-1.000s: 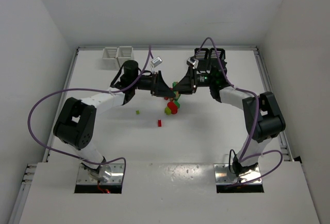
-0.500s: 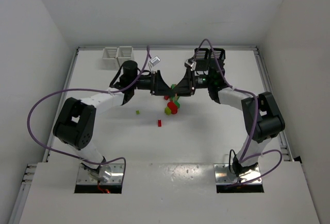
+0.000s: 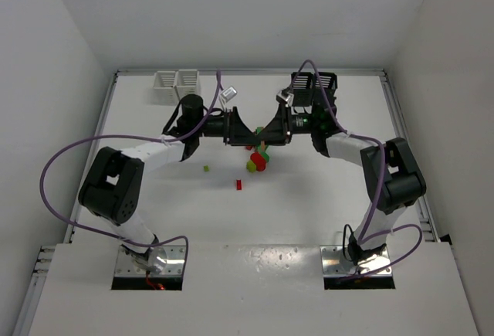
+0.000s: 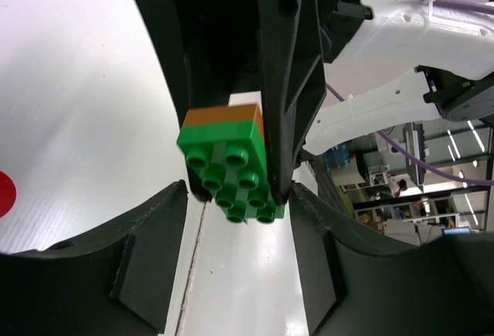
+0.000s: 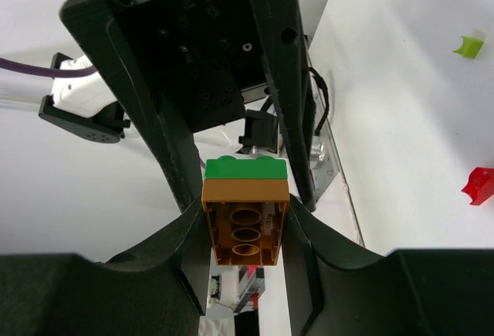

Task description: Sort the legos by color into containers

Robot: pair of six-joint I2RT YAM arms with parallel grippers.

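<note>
My two grippers face each other above the table's middle. My right gripper (image 5: 245,214) is shut on a brown brick (image 5: 245,228) joined to a green brick (image 5: 245,168). In the left wrist view the green brick (image 4: 231,172) points studs-first at my left gripper (image 4: 238,205), which is open; its fingertips (image 4: 166,212) flank the brick's end without touching it. From above, the joined chunk (image 3: 262,132) hangs between the left gripper (image 3: 247,134) and right gripper (image 3: 268,134). A cluster of red, green and yellow-green legos (image 3: 258,162) lies just below.
Two white bins (image 3: 176,83) stand at the back left and two black bins (image 3: 315,85) at the back right behind the right arm. A small red lego (image 3: 238,184) and a tiny yellow-green lego (image 3: 206,168) lie apart on the table.
The left arm has shifted slightly to the left. The right gripper still holds the brown and green chunk between the two grippers.
</note>
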